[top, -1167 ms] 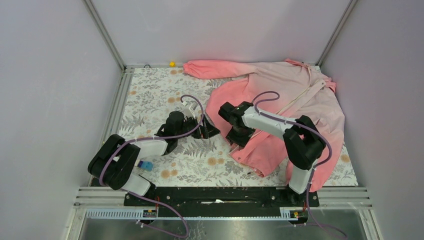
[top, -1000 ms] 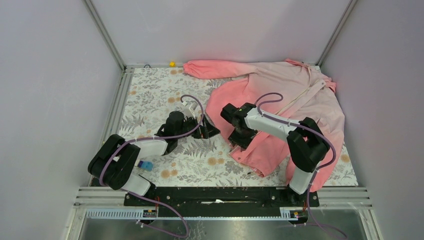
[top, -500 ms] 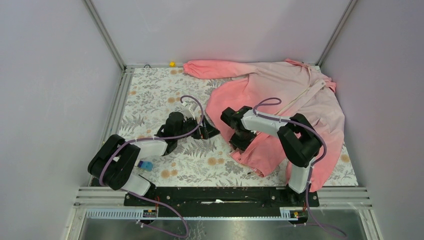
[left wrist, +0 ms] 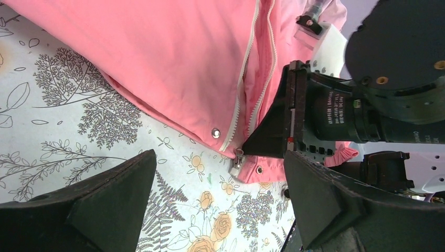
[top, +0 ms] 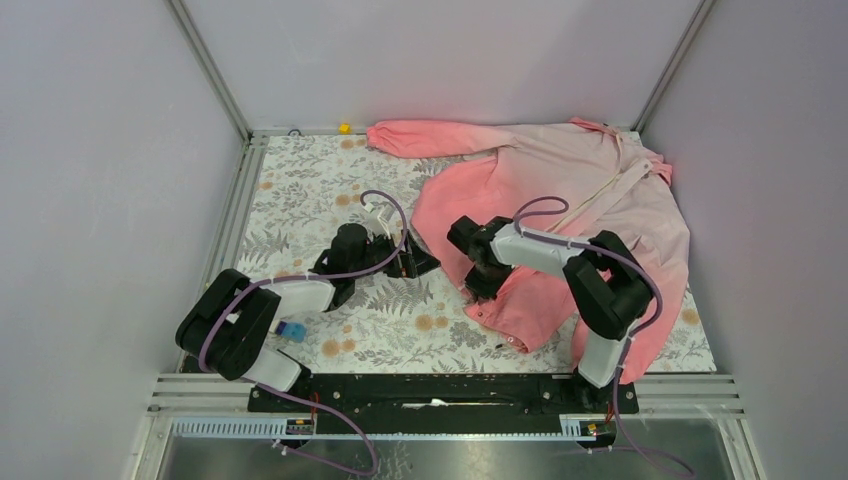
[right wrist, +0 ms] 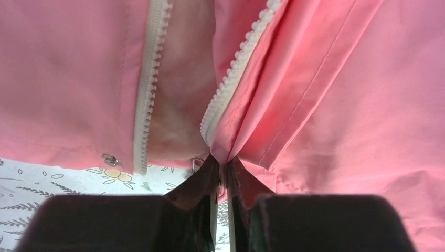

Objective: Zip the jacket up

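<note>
The pink jacket (top: 590,190) lies spread over the right half of the table, its white zipper (left wrist: 246,79) open with both tooth rows apart. My right gripper (top: 483,285) is at the jacket's near hem, shut on a fold of pink fabric beside the right tooth row (right wrist: 236,68); in the right wrist view the gripper (right wrist: 223,165) pinches that fold between its tips. The metal zipper slider (left wrist: 237,160) hangs at the hem corner, just beside my right gripper. My left gripper (top: 420,262) is raised above the table, open, holding nothing.
A floral cloth (top: 330,190) covers the table. A small yellow piece (top: 344,127) sits at the back edge and a blue object (top: 293,329) lies by the left arm's base. Grey walls enclose the table on three sides, with a metal rail (top: 450,385) along the near edge.
The right gripper's jaws closed onto the jacket's hem fabric and the arm lowered toward the table. The left arm has stayed still and open.
</note>
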